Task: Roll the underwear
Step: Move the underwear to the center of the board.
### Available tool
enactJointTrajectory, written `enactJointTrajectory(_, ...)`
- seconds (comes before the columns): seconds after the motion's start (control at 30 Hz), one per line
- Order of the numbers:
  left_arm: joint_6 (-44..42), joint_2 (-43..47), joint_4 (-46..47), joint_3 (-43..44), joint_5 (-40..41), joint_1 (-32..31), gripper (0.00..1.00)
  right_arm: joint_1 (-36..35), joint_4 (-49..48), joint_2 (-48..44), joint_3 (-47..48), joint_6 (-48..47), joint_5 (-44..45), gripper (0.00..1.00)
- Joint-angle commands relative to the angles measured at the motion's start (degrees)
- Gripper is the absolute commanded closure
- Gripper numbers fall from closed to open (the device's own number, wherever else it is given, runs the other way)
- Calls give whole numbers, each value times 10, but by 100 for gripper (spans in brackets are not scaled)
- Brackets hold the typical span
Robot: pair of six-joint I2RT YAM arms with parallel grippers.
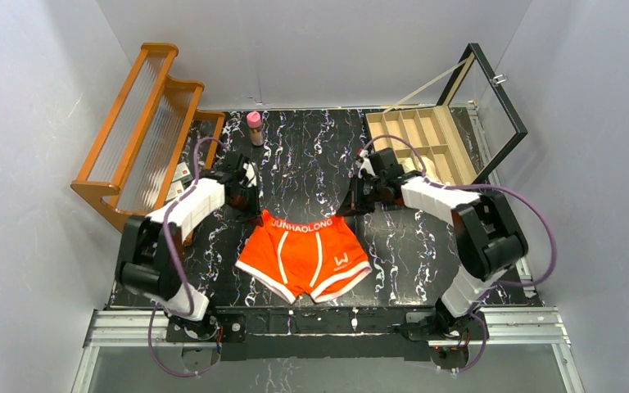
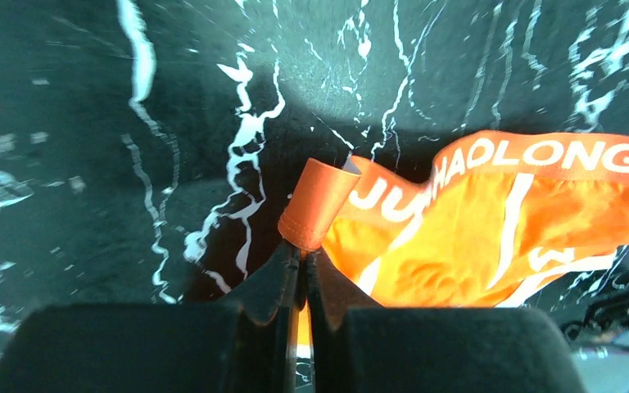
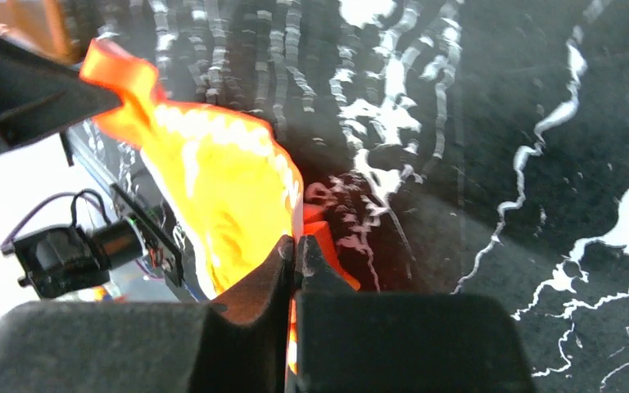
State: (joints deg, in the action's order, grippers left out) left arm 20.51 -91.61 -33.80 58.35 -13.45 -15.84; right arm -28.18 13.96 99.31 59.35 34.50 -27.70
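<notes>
While both waistband corners are pinched, the orange underwear [image 1: 303, 255] lies spread at the frame's lower centre on the marbled table [image 1: 311, 155]. The left gripper [image 2: 301, 250] and right gripper [image 3: 295, 247] clamp it, probably to stretch it for rolling.

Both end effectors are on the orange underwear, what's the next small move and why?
Probably lay the waistband down flat on the table to prepare for the roll: left end effector and right end effector each pinch a corner; the orange underwear lies unrolled.
</notes>
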Motion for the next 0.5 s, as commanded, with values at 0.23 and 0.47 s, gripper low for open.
enactJointTrajectory(0.23, 69, 249, 86, -97, 250, 19, 90, -1, -428, -112, -113, -138, 32, 87)
enactJointTrajectory(0.47, 43, 120, 95, -19, 309, 28, 21, 6, -263, 70, 141, -183, 188, 59)
